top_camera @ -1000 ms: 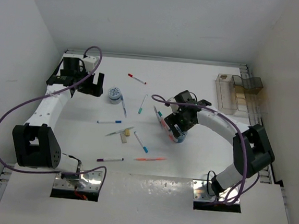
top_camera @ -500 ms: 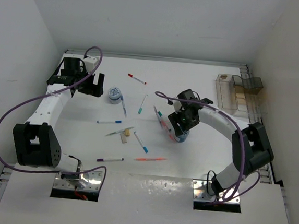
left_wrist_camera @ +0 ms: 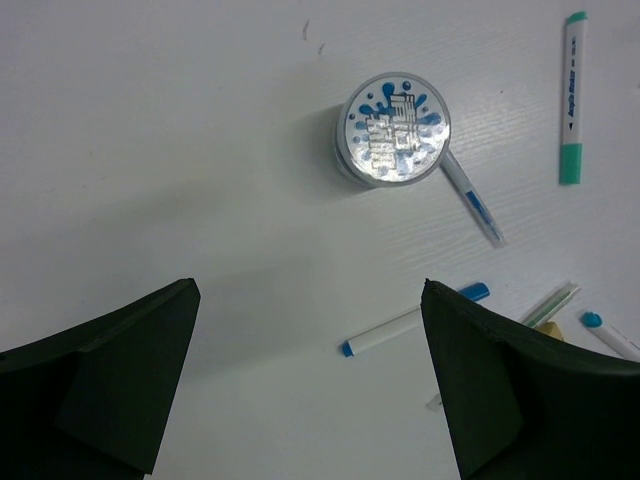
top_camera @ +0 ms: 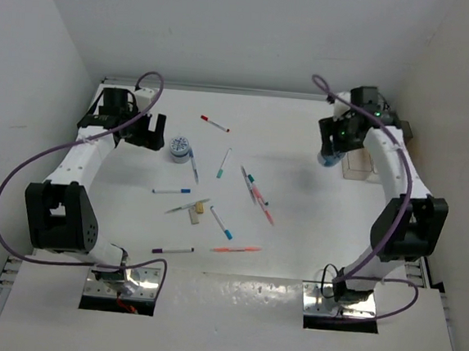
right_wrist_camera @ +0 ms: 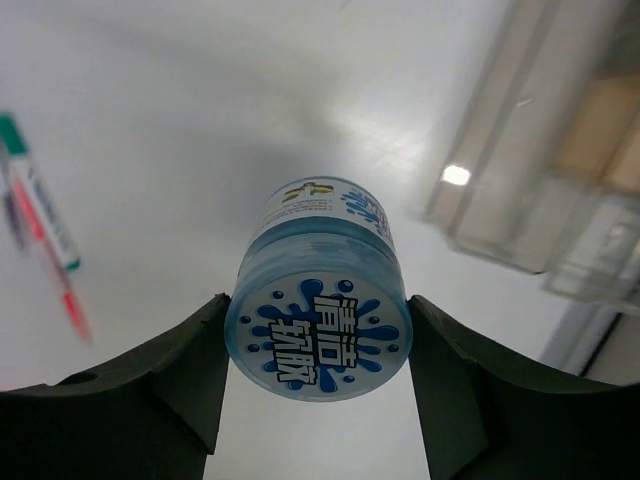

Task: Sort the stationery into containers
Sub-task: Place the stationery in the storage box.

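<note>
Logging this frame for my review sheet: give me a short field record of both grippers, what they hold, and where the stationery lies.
right gripper: shut on a small round blue-labelled tub, lifted off the white table
right gripper location: far right, beside the clear plastic box
left gripper: open, empty, above the table
second round blue-labelled tub: standing on the table ahead of the left gripper, a pen's end at its edge
thin pens: scattered loose mid-table
held tub: not yet in a box
</note>
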You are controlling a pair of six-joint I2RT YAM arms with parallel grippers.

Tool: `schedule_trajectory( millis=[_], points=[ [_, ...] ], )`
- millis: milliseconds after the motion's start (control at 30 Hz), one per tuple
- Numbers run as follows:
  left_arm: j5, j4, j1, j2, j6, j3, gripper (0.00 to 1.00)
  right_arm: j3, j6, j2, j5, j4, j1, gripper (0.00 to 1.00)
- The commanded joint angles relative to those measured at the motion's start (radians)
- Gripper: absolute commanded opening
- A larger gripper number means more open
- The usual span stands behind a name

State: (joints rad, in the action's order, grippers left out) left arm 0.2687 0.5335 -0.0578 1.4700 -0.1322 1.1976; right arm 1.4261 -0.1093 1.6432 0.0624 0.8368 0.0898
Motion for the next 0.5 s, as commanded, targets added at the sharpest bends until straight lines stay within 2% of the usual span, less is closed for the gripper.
schedule_trajectory(
  millis=[0, 267, 333, 467],
  points=[
    [0.036, -0.044, -0.002, 0.022, -0.014, 0.074, 1.00, 0.173, -0.027, 0.062, -0.044, -0.004, -0.125, 0.09],
    [0.086, -0.069, -0.002, 0.075, -0.001, 0.079, 1.00, 0.667, -0.015, 0.413, -0.052, -0.039, -0.314, 0.07],
    [0.093, -0.075, -0.002, 0.082, -0.001, 0.073, 1.00, 0.720, -0.021, 0.451, -0.047, -0.085, -0.331, 0.07],
    [0.107, -0.084, -0.002, 0.114, 0.011, 0.076, 1.00, 0.659, -0.026, 0.468, -0.049, -0.224, -0.351, 0.05]
  ],
)
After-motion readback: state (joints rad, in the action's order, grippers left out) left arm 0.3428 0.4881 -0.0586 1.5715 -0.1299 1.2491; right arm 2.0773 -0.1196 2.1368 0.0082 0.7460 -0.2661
